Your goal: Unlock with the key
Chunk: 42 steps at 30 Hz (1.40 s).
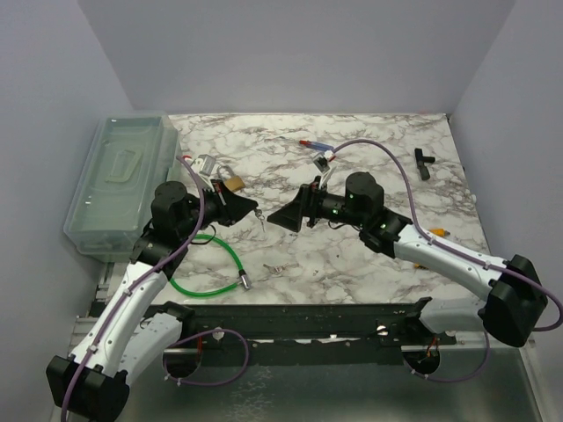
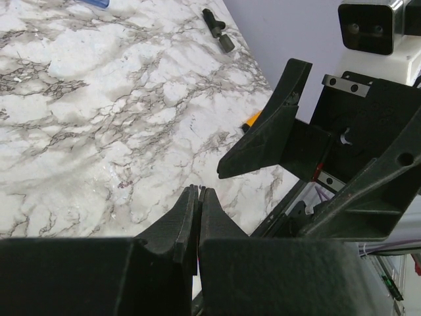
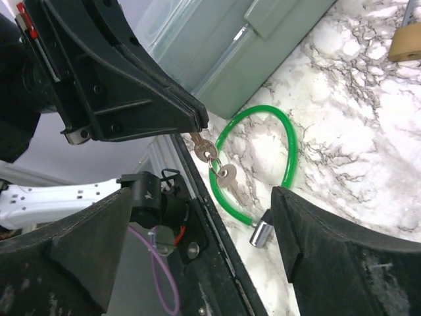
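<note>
Marble-patterned laminate, white with grey-brown veining, covers the tabletop (image 1: pixel 352 255), smooth and matte. Near its front edge lies a glossy green cable (image 1: pixel 214 264) curled in a loop, ending in a short silvery metal tip (image 1: pixel 245 281). Just beyond it the two matte black grippers face each other over the middle of the tabletop. The left gripper (image 1: pixel 253 211) has its wedge-shaped fingers pressed together, and from their tips hangs the key (image 3: pixel 201 149), a thin flat piece of dull brassy metal; a second key (image 3: pixel 228 180) of the same make dangles below it on a small ring, in front of the green loop. The right gripper (image 1: pixel 280 219) stands just beside the keys with its broad, rough-surfaced fingers (image 3: pixel 332 257) spread wide, one on each side of the hanging keys and touching neither. Behind the left gripper sits a small brass padlock (image 1: pixel 234 183) with a steel shackle. At the tabletop's left edge rests a translucent pale green plastic box (image 1: pixel 119 180), lidded and rounded at its corners. Toward the far right corner lies a small black T-shaped part (image 1: pixel 424 162).
</note>
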Motion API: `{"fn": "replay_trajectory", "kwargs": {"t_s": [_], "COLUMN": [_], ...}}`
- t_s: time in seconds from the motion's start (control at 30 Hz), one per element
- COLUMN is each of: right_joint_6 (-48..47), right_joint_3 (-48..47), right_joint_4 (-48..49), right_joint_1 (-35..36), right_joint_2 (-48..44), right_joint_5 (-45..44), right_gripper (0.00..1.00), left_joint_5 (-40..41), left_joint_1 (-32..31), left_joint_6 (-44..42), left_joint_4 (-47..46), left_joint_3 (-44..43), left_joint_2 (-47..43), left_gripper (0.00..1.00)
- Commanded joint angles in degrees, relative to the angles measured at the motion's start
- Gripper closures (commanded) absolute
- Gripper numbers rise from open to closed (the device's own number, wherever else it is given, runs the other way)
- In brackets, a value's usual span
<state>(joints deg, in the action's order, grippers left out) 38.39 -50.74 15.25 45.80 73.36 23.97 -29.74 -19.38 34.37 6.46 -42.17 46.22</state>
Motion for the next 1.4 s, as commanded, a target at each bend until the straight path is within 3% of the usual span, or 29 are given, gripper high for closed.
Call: {"fn": "replay_trajectory", "kwargs": {"t_s": [0.0,0.2,0.47,0.7,0.83,1.0,1.37], "right_joint_6": [-2.19,-2.51,-5.48,-7.35,-8.35,-8.71,-5.58], "right_joint_3": [1.4,1.87,1.19,0.21,0.2,0.6,0.53], "right_joint_4": [-0.32,0.54,3.1,5.07,7.06,9.45,13.08], "right_joint_1": [0.34,0.35,0.34,0.25,0.25,0.25,0.25], "right_joint_2": [-2.57,-4.81,-5.74,-5.12,-4.89,-4.35,-0.46], "right_joint_5": [-0.36,0.64,3.74,4.56,6.83,11.84,15.31], "right_gripper": [0.06,0.05,0.13,0.36,0.46,0.47,0.5], "left_joint_5": [-0.3,-2.74,-12.13,-16.09,-22.84,-26.33,-25.58], "left_joint_1": [-0.49,-0.97,-0.96,-0.93,-0.95,-0.99,-0.99], "left_joint_6": [-1.41,-1.07,-0.01,-2.43,-1.72,-0.3,-2.0], "left_joint_4": [-1.29,-1.83,-8.92,-10.24,-12.97,-15.92,-16.05], "left_joint_3": [0.77,0.56,0.57,-1.86,-3.84,-3.36,-1.99], "left_joint_2": [0.42,0.77,0.36,-1.21,1.01,3.08,1.62], "left_gripper": [1.0,1.0,1.0,1.0,1.0,1.0,1.0]}}
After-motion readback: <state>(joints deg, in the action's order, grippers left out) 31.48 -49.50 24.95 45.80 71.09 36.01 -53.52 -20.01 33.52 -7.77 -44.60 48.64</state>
